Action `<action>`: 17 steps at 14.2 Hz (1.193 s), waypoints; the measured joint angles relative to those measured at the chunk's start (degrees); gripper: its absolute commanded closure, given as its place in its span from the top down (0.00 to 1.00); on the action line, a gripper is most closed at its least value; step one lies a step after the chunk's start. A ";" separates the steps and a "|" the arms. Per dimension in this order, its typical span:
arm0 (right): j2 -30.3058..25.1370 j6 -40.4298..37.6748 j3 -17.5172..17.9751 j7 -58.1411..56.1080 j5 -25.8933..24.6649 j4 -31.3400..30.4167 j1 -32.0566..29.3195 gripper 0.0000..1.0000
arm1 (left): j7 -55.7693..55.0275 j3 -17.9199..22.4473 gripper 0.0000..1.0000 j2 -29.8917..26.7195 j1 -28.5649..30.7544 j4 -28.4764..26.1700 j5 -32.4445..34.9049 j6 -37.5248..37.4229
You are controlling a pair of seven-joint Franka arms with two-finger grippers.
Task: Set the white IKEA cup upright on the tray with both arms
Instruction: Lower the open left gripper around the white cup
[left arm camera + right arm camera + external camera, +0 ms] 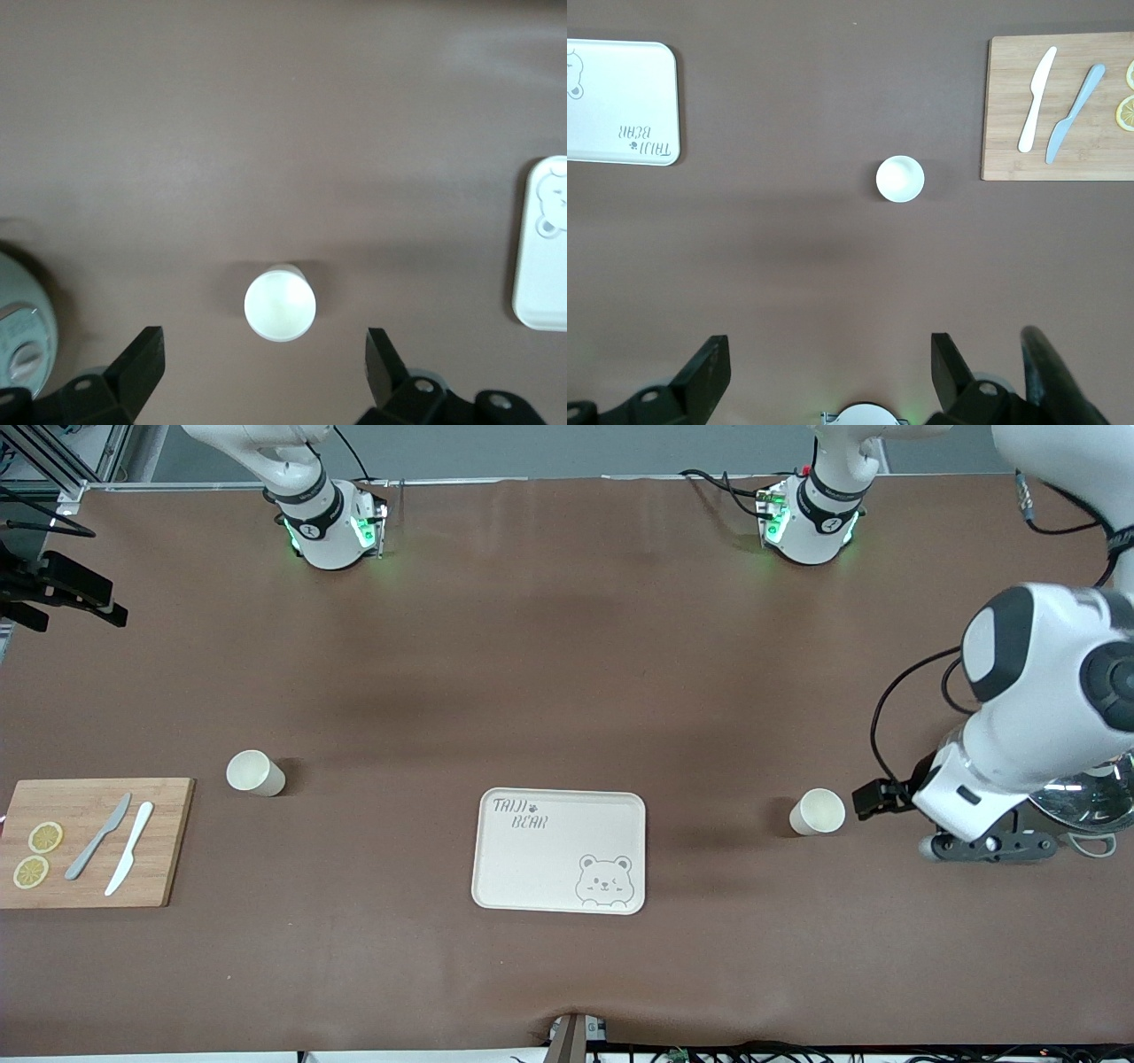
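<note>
Brown table, cup below spread left claw

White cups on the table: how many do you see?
2. One white plastic cup stands beside the wooden cutting board; the other white cup stands toward the left arm's end, under the left gripper.

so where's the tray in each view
Front view: tray at mid-table, between the two cups.
Left wrist view: only its bear-face corner shows, at the picture's edge.
Right wrist view: its lettered end shows, at the picture's edge.
Shared landmark: the tray's own bear drawing.
</note>
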 measured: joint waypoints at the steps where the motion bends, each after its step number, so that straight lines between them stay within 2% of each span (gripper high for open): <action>1: 0.00 0.00 0.00 0.00 0.00 0.00 -0.02 1.00 | 0.23 0.00 1.00 1.30 0.24 -0.01 -0.15 0.99; 7: 0.00 -0.01 0.00 0.00 0.00 0.00 -0.12 1.00 | 0.77 0.01 1.00 4.05 1.02 -2.79 -0.23 3.33; 13: 0.00 -0.03 0.00 -0.01 0.00 -0.01 -0.12 1.00 | 0.86 0.01 1.00 2.33 1.85 -12.61 -0.23 11.41; 17: 0.00 -0.03 0.00 -0.01 0.00 -0.01 -0.12 1.00 | 0.86 0.03 1.00 -0.09 1.94 -17.46 -0.23 13.40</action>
